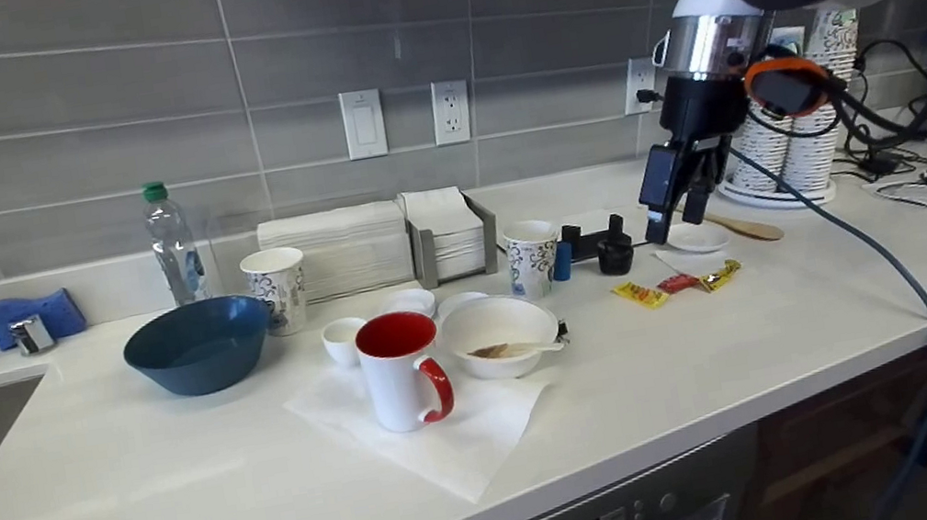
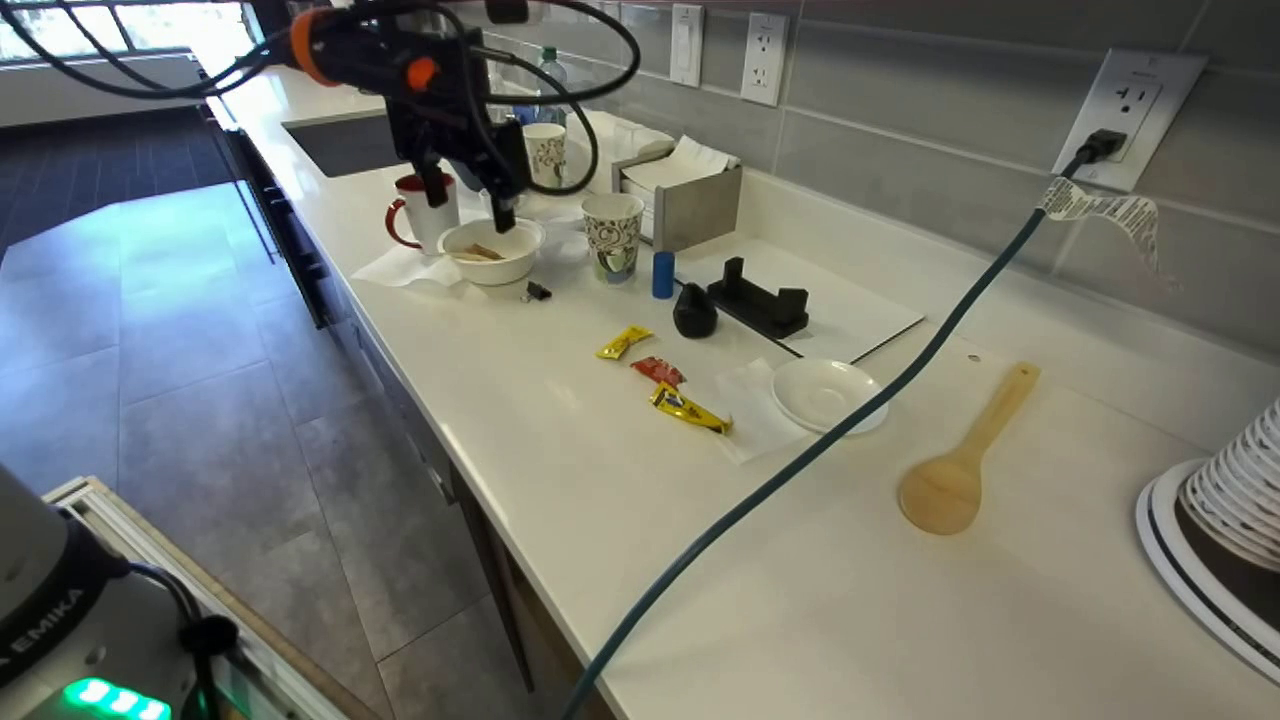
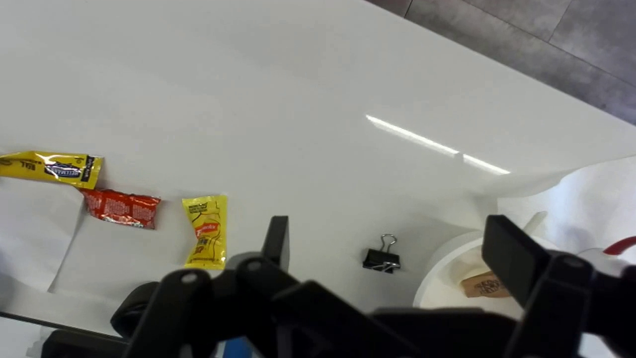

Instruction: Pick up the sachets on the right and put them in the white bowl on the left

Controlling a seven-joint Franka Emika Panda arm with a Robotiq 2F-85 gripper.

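The sachets lie flat in a row on the counter: a yellow one (image 1: 640, 295), a red one (image 1: 677, 283) and another yellow one (image 1: 721, 275). They also show in the wrist view, yellow (image 3: 207, 231), red (image 3: 121, 207) and yellow (image 3: 59, 168). The red and the farther yellow sachet touch or nearly touch. The white bowl (image 1: 504, 367) stands beside the mug and holds a brown packet (image 3: 484, 286) and a white utensil. My gripper (image 3: 386, 226) is open and empty, in the air above the counter. Its right finger hides part of the bowl in the wrist view.
A black binder clip (image 3: 381, 259) lies beside the bowl. A red-and-white mug (image 1: 399, 391), paper cup (image 1: 532, 260), blue bowl (image 1: 199, 350) and napkin holder (image 1: 452, 234) stand around. Beyond the sachets are a white plate (image 2: 825, 393), wooden spoon (image 2: 945, 490) and a cable (image 2: 760, 500) crossing the counter.
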